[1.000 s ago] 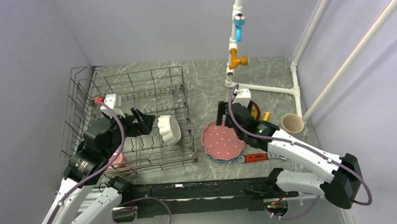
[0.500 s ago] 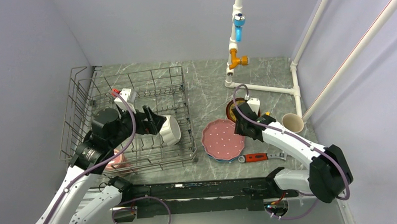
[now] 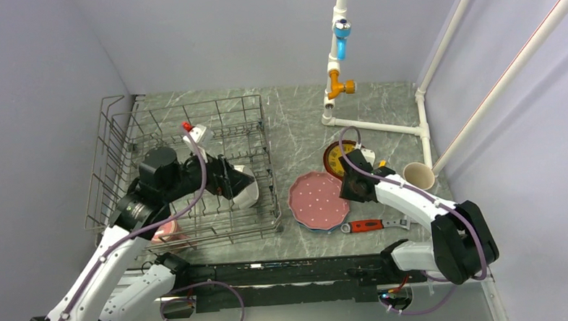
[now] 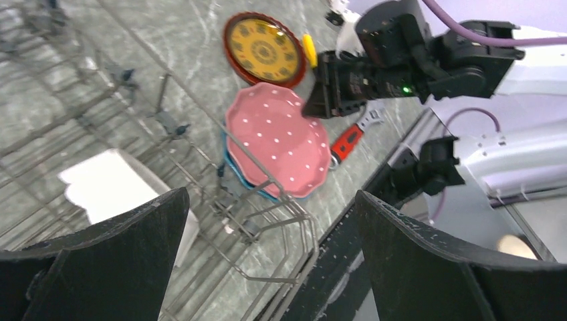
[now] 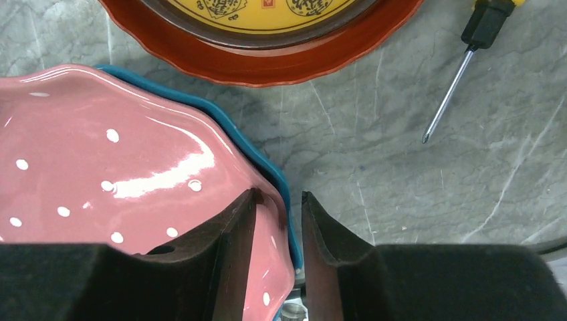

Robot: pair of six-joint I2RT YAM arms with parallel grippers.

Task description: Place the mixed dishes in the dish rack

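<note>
My right gripper is shut on the right rim of the pink scalloped plate; the rim of the blue plate under it also sits between the fingers. Both plates lie on the table. Just behind them lies the red-brown plate. The cream cup stands far right. My left gripper hangs open and empty over the dish rack, above the white scalloped bowl near the rack's right side. A pink mug sits at the rack's near edge.
A yellow screwdriver lies right of the red-brown plate. A red-handled wrench lies in front of the stacked plates. White pipework with a blue and orange valve stands at the back and runs along the right.
My right arm swung from behind the pink plate to its right rim and the fingers closed there. My left gripper moved right over the rack, staying open.
</note>
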